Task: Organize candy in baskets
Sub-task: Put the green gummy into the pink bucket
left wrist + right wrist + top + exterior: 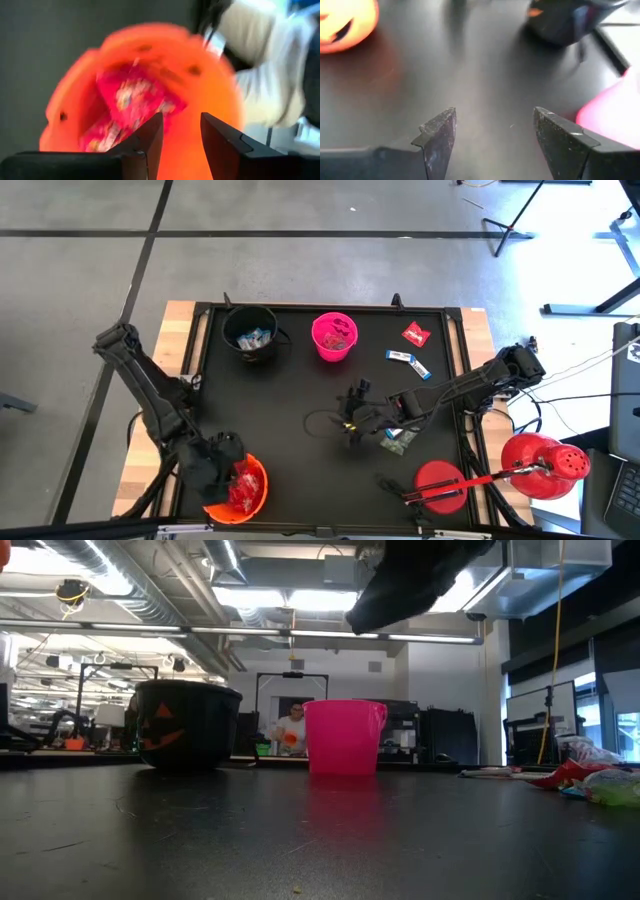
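Candy (397, 438) at 4 o'clock looks light, crinkly and slippery, so I'd pinch mid-wrapper with my wide-open right claw (356, 420); left claw (181, 131) sits parted over the orange bucket (258, 476).

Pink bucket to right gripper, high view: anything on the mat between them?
Nothing. In the high view the black mat is bare between the pink bucket and the open right gripper; loose candy lies off to the side.
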